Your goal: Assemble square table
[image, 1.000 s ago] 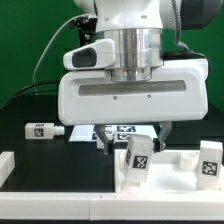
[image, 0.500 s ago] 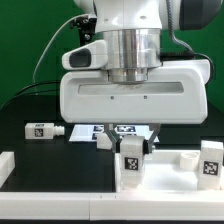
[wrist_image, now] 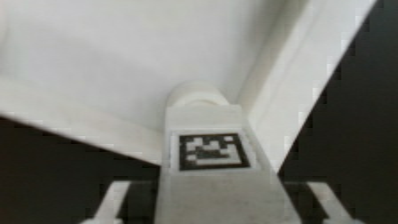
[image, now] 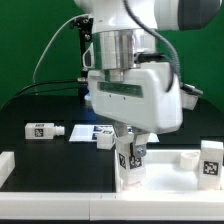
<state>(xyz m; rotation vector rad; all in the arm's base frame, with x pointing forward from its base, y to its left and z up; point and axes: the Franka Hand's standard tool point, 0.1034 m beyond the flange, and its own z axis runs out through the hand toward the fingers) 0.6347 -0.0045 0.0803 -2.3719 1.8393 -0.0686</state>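
Observation:
The square table top [image: 170, 172] is a white tray with a raised rim at the front of the exterior view. My gripper [image: 130, 150] is shut on a white tagged leg [image: 131, 160] and holds it upright on the top's left corner in that view. In the wrist view the leg [wrist_image: 214, 150] stands between my fingers [wrist_image: 121, 200], over the tray's white floor [wrist_image: 107, 70] and beside its rim [wrist_image: 302, 60]. A second leg [image: 210, 162] stands on the top's right side. A third leg [image: 45, 130] lies on the black table at the left.
The marker board [image: 88, 131] lies flat behind the gripper. A plain white bar [image: 6, 166] sits at the front left. A green backdrop and black cables are behind the arm.
The hand has turned about its vertical axis with the leg in it. The leg went from tilted to upright and moved slightly left at the tray's corner.

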